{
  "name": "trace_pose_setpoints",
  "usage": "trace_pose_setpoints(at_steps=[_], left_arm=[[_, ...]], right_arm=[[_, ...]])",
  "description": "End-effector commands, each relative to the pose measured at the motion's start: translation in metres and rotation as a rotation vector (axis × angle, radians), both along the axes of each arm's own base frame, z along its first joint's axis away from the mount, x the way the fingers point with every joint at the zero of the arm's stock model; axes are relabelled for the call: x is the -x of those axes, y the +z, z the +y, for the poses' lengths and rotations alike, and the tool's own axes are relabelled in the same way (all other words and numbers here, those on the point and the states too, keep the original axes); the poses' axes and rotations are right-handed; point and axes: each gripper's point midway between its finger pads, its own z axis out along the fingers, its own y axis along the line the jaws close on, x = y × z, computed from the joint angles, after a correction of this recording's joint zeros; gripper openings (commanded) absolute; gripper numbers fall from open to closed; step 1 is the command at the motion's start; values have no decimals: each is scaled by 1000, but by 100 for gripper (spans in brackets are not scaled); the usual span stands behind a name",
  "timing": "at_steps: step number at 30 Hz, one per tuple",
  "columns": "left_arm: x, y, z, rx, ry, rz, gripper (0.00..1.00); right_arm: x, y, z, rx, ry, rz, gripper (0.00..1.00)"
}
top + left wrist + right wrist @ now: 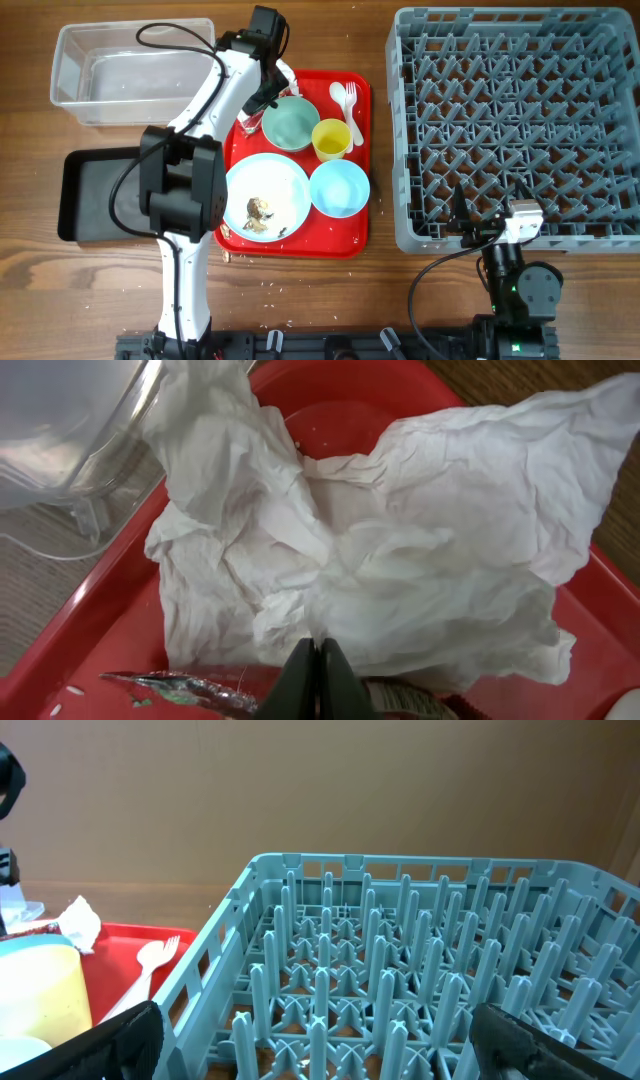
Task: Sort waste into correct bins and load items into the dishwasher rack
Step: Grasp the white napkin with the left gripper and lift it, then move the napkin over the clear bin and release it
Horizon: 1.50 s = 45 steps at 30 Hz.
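Closest to the lens in the left wrist view, the left gripper [318, 678] is clenched, its two fingers pressed together on what looks like a fold at the near edge of the crumpled napkin [380, 560]. The napkin lies spread over the back left corner of the red tray [90, 650].

To do this step well, lift straight up until the whole sheet hangs free of the tray lip. Then carry it left, either to the clear tub [70, 60] just beside the tray or to the black tray [75, 200] nearer the robot. A pinch this thin could slip, so move slowly.

Further right, the plate [290, 175] with food scraps [258, 212], the mint bowl [290, 122], the yellow cup [331, 139], the blue bowl [340, 187] and the cutlery [345, 98] sit on the red tray. The dishwasher rack [400, 150] holds nothing, and the right gripper [318, 1040] hangs released at its near edge.

From overhead the left arm covers most of the napkin. Its red mark does not show, and how much paper is caught cannot be judged.
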Motion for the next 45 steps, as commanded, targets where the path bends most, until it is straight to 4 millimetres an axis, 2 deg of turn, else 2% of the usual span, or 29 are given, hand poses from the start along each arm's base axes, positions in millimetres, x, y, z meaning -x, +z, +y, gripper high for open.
trace_pose_setpoints(at_steps=[1, 12, 16, 20, 26, 30, 33, 37, 38, 39, 40, 41, 45], left_arm=[[-7, 41, 3, 15, 11, -83, 4], [-5, 95, 4, 41, 13, -181, 4], [-10, 117, 20, 11, 47, -243, 4], [-13, 151, 50, 18, 107, -325, 4], [-15, 182, 76, 28, 159, -404, 4], [-23, 201, 100, 16, 212, -481, 4], [-28, 205, 136, -52, 292, -513, 4], [-35, 191, 179, -75, 373, -508, 5], [-36, 185, 186, -78, 383, -496, 12], [-35, 177, 189, -67, 387, -473, 32], [-33, 167, 190, -36, 382, -440, 95], [-32, 164, 189, -14, 376, -425, 100], [-26, 154, 169, 88, 327, -365, 100]], right_arm=[[0, 0, 0, 10, 4, -4, 100], [0, 0, 0, 10, 4, -4, 100], [0, 0, 0, 10, 4, -4, 100], [0, 0, 0, 10, 4, -4, 100], [0, 0, 0, 10, 4, -4, 100], [0, 0, 0, 10, 4, -4, 100], [0, 0, 0, 10, 4, -4, 100], [0, 0, 0, 10, 4, -4, 100], [0, 0, 0, 10, 4, -4, 100], [0, 0, 0, 10, 4, -4, 100], [0, 0, 0, 10, 4, -4, 100], [0, 0, 0, 10, 4, -4, 100], [0, 0, 0, 10, 4, -4, 100]])
